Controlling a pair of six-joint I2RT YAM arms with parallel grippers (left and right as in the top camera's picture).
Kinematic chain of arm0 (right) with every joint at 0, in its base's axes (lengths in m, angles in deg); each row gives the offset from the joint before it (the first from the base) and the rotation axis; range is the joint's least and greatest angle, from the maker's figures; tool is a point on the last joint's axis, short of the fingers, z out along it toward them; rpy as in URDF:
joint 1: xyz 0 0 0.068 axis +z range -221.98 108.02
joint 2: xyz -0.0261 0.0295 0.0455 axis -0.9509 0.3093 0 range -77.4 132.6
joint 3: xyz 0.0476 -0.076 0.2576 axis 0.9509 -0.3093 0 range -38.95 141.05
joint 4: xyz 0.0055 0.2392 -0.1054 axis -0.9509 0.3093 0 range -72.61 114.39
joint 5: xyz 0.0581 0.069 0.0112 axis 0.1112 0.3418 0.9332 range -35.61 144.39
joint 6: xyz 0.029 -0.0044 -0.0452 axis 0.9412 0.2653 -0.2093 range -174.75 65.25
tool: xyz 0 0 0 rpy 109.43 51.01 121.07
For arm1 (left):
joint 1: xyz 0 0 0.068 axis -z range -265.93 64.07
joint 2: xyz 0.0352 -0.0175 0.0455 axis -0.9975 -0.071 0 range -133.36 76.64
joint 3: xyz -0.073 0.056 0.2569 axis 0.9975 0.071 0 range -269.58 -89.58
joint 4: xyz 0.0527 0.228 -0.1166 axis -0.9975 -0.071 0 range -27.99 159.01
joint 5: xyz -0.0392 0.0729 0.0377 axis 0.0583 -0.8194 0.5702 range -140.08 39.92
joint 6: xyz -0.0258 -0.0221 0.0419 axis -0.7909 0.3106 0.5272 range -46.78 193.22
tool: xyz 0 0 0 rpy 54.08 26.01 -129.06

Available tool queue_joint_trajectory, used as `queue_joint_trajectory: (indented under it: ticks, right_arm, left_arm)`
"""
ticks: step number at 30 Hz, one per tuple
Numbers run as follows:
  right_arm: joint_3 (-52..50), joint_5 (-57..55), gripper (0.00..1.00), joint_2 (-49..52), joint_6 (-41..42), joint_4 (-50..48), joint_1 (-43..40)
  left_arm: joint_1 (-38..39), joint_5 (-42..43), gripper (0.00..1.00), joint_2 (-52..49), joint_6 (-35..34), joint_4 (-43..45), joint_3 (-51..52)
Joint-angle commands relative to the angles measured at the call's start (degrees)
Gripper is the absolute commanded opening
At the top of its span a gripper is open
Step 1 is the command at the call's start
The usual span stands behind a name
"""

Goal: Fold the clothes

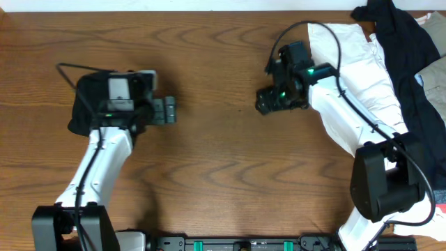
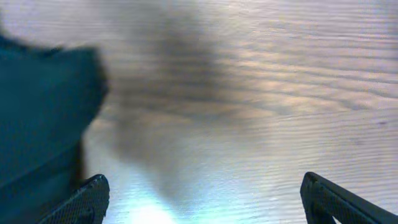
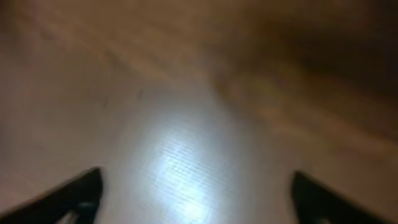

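Though only overhead shows the clothes pile, wrist views show left pincer and right pincer spread.

The setting is a robotics lab bench. A wood-grain table carries two white arms, the left arm and the right arm, standing by a black rail at its near edge. Exposed cables run along the right arm. Clothes lie piled at the far right corner.
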State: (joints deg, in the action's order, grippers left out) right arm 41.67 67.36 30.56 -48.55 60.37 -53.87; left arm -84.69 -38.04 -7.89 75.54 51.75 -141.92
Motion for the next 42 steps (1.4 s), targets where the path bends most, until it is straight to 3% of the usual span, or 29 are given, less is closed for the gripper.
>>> queue_joint_trajectory:
  ticks: [1, 11, 16, 22, 27, 35, 42]
  right_arm:
    - [0.44, -1.84, 0.99, -1.66, 2.97, -2.32, -2.56]
    - [1.05, -1.68, 0.99, -10.08, 1.38, 5.29, -9.94]
    - [0.55, -11.17, 0.99, -17.40, 1.49, 10.95, -6.97]
    - [-3.15, -13.84, 0.99, -28.02, 4.94, 11.21, -2.01]
    - [-8.90, -14.05, 0.99, -36.72, 6.93, 10.47, -0.35]
    - [-26.69, -14.75, 0.99, -55.43, 8.37, 6.12, 0.70]
    - [-32.87, -15.52, 0.99, -61.61, 9.92, 6.12, 0.70]
  left_arm:
    - [1.88, -0.04, 0.98, 0.85, -0.07, 1.70, -1.27]
    - [3.23, 1.20, 0.98, 9.79, -0.11, -5.16, -1.27]
    - [3.23, 1.20, 0.98, 19.91, -0.11, -11.32, -1.27]
    - [3.23, 1.20, 0.98, 33.03, -0.11, -15.47, -1.25]
    - [3.23, 1.55, 0.98, 43.34, -0.98, -20.24, -1.25]
    - [3.23, 1.66, 0.98, 53.29, -3.93, -36.50, 0.72]
    - [3.23, -1.11, 0.98, 54.90, -5.49, -31.95, 5.03]
